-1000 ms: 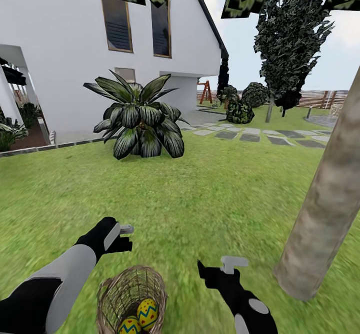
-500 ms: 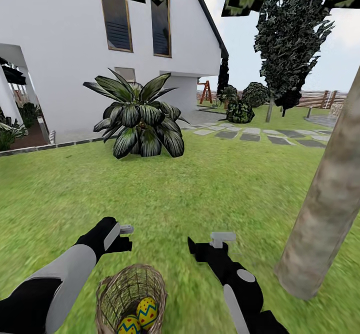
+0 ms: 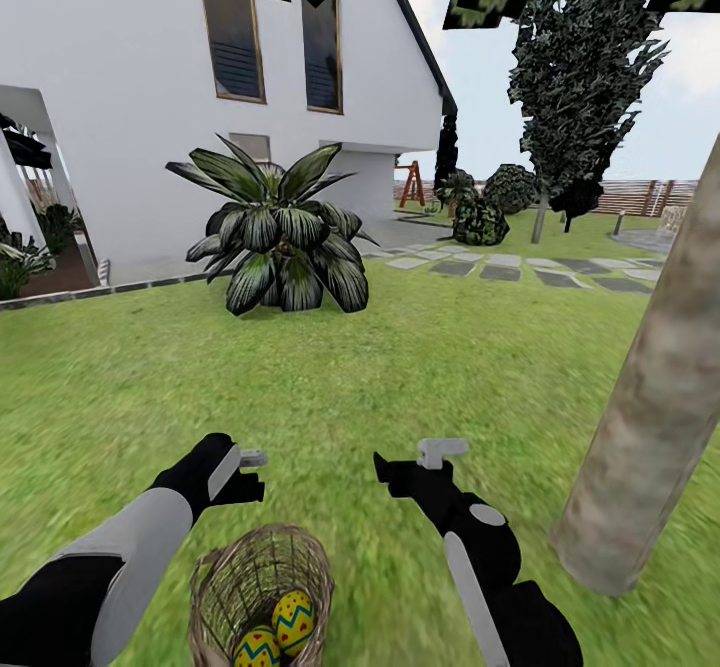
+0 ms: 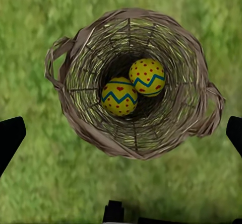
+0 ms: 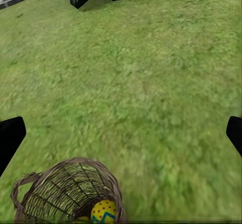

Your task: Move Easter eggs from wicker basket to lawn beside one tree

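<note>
Both claws, the left gripper [image 3: 250,472] and right gripper [image 3: 415,462], are wide open, holding nothing, the left above the wicker basket [image 4: 133,80] with two eggs [image 4: 132,85], the right over the lawn beside it.

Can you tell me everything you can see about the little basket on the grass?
The wicker basket is small, round and bowl-shaped, woven openly from tan-brown twigs, with a loop handle on each side. It stands upright on the lawn, near the tree. Two yellow Easter eggs lie touching inside it. Neither gripper touches it.
</note>
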Controlling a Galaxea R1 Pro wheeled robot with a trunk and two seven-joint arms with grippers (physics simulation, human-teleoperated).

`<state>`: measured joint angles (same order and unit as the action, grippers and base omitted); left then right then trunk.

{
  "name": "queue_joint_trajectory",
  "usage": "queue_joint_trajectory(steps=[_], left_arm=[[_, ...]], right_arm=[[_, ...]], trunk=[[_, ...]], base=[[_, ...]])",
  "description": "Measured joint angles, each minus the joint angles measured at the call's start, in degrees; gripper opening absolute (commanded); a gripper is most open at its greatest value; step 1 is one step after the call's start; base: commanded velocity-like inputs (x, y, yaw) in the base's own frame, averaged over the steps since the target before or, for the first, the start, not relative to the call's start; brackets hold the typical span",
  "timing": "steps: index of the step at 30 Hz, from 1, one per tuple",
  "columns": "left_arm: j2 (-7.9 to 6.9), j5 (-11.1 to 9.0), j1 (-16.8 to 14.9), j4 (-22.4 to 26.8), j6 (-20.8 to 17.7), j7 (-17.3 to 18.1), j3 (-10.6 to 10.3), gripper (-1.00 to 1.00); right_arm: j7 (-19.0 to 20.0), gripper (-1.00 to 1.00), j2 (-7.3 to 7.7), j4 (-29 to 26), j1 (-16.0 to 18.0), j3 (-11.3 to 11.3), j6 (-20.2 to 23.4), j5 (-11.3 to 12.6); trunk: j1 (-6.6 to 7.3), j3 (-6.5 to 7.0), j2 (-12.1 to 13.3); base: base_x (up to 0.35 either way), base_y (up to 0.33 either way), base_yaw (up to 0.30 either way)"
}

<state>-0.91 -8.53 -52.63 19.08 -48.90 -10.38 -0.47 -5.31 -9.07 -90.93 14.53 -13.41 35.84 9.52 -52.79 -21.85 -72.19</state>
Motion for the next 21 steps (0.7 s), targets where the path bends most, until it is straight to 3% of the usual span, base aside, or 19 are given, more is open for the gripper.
queue_joint_trajectory(steps=[4, 7, 21], left_arm=[[-1.26, 0.01, -0.22, -0.72, 1.28, 1.28, -0.62, 1.0], [-1.27, -0.04, -0.21, -0.72, 2.21, 2.18, -0.61, 1.0], [-1.27, -0.03, -0.21, -0.72, 2.22, 2.18, -0.61, 1.0]], right_arm=[[-0.29, 1.0, 0.73, 0.19, 1.29, 1.3, 0.13, -0.04], [-0.29, 1.0, 0.73, 0.19, 1.31, 2.18, 0.13, -0.03], [-0.29, 1.0, 0.73, 0.19, 1.31, 2.19, 0.13, -0.02]], trunk=[[0.0, 0.0, 0.0], [0.0, 0.0, 0.0], [0.0, 0.0, 0.0]], base=[[0.0, 0.0, 0.0], [0.0, 0.0, 0.0], [0.0, 0.0, 0.0]])
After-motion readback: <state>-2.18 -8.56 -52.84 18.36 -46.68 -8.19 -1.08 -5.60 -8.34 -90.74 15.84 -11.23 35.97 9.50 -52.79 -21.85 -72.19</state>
